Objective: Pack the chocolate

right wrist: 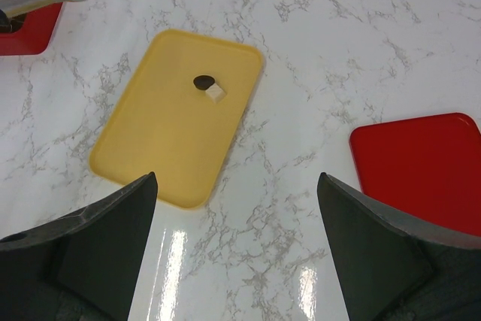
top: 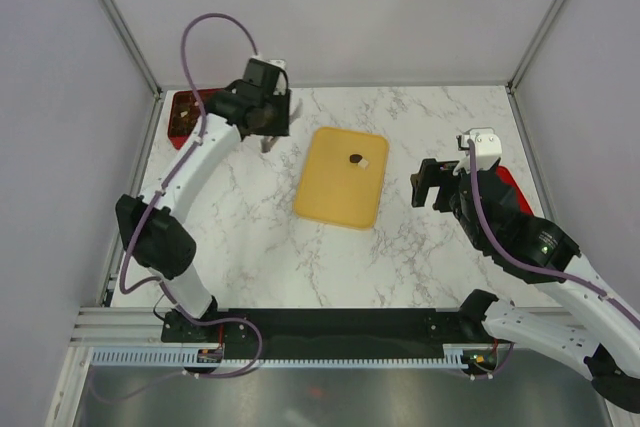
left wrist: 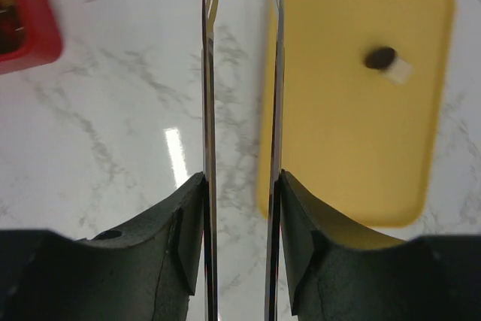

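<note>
Two chocolate pieces lie side by side on the yellow tray [top: 340, 192]: a dark brown one [top: 355, 159] and a cream one [top: 366, 163]. They also show in the left wrist view, dark [left wrist: 379, 57] and cream [left wrist: 399, 73], and in the right wrist view, dark [right wrist: 202, 82] and cream [right wrist: 216, 93]. My left gripper [top: 266, 127] [left wrist: 240, 186] is shut on metal tongs [left wrist: 209, 73]. The tong blades stand apart with nothing between them, over the marble left of the tray. My right gripper [top: 432, 185] [right wrist: 237, 261] is open and empty, right of the tray.
A red box [top: 183, 112] [left wrist: 26, 28] [right wrist: 26, 24] with dark contents stands at the back left corner. A flat red lid [top: 512, 187] [right wrist: 421, 167] lies at the right, partly under my right arm. Metal frame posts stand at the back corners.
</note>
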Motion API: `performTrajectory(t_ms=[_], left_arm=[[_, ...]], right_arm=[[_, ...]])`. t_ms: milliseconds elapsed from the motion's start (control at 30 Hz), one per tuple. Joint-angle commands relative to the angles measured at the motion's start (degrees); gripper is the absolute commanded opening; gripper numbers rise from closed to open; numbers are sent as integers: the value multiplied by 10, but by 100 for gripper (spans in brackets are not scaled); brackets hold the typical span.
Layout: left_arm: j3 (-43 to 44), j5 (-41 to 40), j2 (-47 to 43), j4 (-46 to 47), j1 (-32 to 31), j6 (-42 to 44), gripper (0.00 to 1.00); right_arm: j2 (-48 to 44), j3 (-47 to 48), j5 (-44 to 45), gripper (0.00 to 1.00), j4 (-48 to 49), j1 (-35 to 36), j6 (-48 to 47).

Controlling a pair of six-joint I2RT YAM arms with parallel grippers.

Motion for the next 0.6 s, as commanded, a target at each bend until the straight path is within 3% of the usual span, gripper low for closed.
performTrajectory(t_ms=[0,300,567], left_arm=[[-23,-3,-14,18,-126,28,50],[-15,21,47,36,-228,12,48],[-16,45,100,45,-237,-1,46]], right_arm=[[-8,4,-8,96,2,0,12],[-17,6,-12,96,-2,1,14],[-20,3,-8,96,-1,0,11]])
